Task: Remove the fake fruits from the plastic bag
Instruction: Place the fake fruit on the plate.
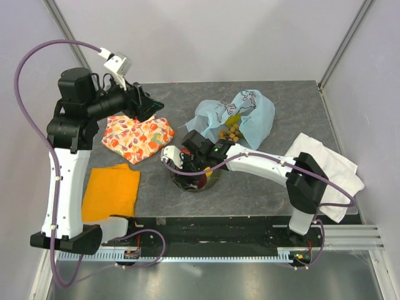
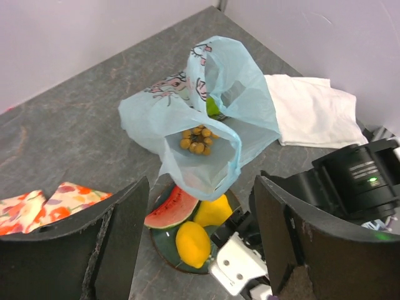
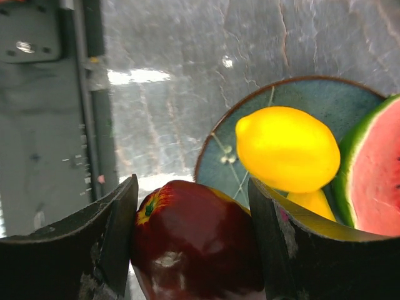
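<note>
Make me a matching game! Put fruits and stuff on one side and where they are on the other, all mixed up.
Things:
1. grape bunch
2. watermelon slice
3. dark red fruit
4. white cloth

Places:
A. on the plate
B. between the fingers of the right gripper
C. on the table, beside the plastic bag
D. inside the plastic bag

Pairs: 1-D, 2-A, 3-B, 4-C

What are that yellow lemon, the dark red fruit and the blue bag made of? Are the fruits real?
The lemon looks like hard plastic: smooth, evenly yellow, with a soft sheen. The dark red fruit is probably plastic too, as it is very glossy with sharp highlights. The bag seems to be thin plastic film, translucent and crumpled.
</note>
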Action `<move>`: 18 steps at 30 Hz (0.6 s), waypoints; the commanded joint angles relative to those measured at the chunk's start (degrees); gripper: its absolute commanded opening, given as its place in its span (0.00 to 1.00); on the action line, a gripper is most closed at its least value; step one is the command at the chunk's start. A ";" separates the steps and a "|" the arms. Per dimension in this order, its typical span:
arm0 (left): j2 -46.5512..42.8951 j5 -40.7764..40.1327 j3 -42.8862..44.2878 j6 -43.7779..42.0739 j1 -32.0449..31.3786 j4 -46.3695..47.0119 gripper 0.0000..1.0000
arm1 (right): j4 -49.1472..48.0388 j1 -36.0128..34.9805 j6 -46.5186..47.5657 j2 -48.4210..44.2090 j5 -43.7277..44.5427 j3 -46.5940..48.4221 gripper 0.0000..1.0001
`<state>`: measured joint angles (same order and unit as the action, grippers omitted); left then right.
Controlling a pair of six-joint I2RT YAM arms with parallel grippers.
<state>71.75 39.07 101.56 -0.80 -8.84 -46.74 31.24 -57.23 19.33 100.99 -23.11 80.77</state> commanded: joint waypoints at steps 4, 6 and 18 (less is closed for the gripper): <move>-2.93 1.01 -4.00 -1.14 2.34 -1.60 0.75 | -7.86 -1.65 2.73 3.51 3.16 -2.20 0.33; -3.01 1.18 -4.79 -0.70 2.51 -1.60 0.75 | -8.74 -2.53 3.60 4.48 3.42 -2.20 0.33; -3.36 5.14 -7.69 1.94 2.78 -0.11 0.73 | -12.87 -5.52 6.86 6.15 10.19 -5.36 0.53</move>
<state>68.95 41.23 94.19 -0.67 -6.44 -47.97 21.37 -62.65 24.36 107.90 -16.49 77.25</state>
